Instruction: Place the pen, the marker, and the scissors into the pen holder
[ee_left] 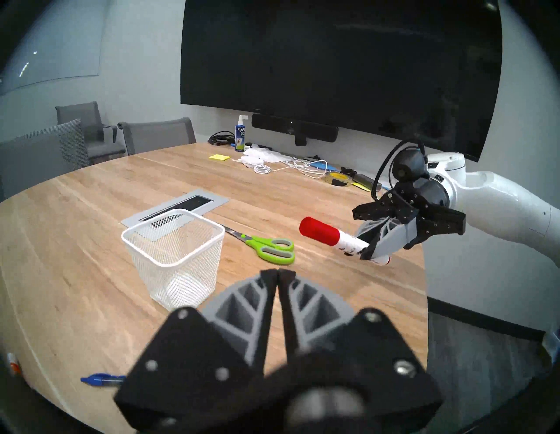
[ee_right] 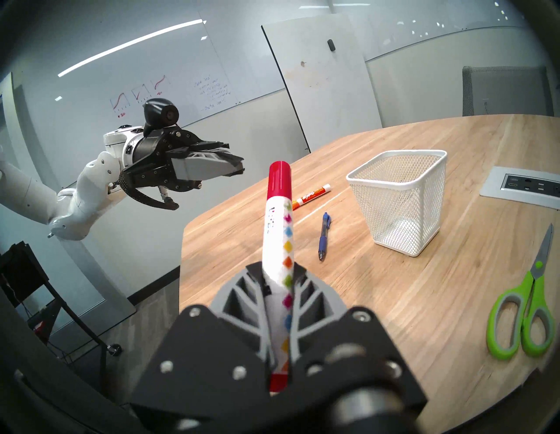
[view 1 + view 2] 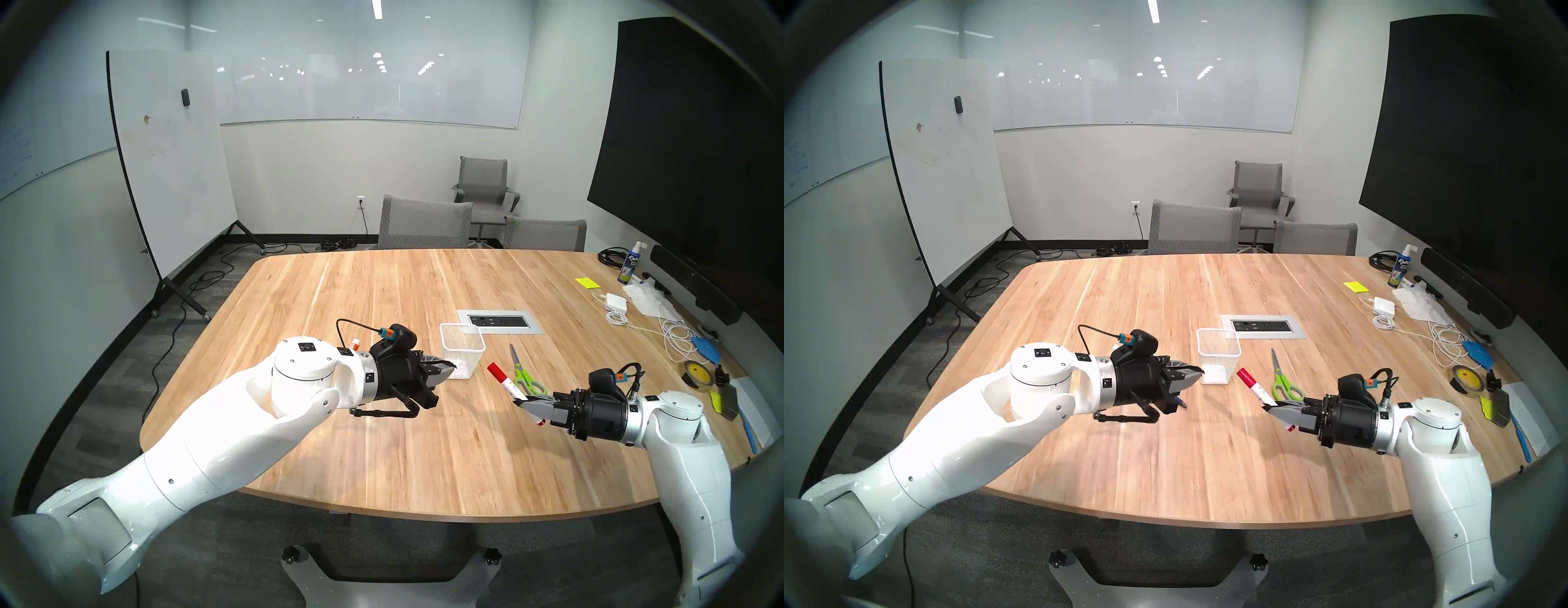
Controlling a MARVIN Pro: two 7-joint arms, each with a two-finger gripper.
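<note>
Right gripper above the wooden surface: fingers pressed together on the lower barrel of the red-capped marker, which passes between them, cap end projecting forward, tail end behind. Left gripper: fingers nearly touching at the tips, holding nothing, raised just beside the empty white mesh pen holder. Blue pen lies flat near the holder; green-handled scissors lie flat on the holder's other side; an orange-capped marker rests beyond the pen.
</note>
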